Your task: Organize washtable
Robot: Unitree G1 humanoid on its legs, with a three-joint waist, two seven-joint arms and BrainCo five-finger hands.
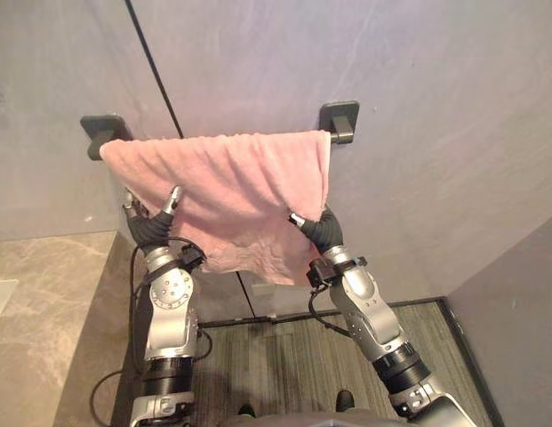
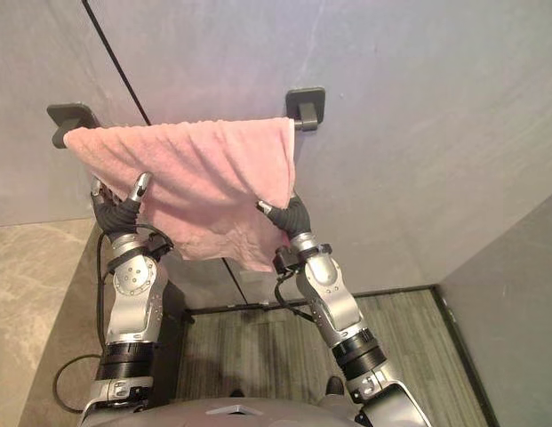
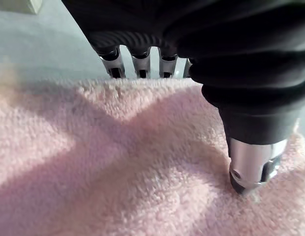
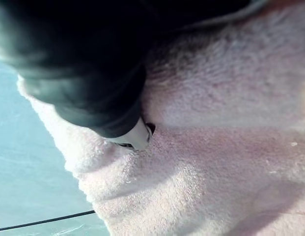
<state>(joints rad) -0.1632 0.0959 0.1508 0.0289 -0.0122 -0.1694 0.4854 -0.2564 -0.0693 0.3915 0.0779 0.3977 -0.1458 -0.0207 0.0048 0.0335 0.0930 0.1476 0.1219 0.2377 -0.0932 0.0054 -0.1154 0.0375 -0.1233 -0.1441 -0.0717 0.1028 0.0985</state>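
Grey wall (image 1: 418, 71), pink towel (image 1: 231, 178) over rail (image 1: 340, 136)

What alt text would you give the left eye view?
A pink towel hangs over a rail between two dark wall brackets. The left hand is closing on its left side; the right hand touches its right side, low down.

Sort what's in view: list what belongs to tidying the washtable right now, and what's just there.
In the job: pink towel, towel rail it hangs over, left hand and right hand, both at the towel.
Just there: marble countertop, striped floor, grey wall.
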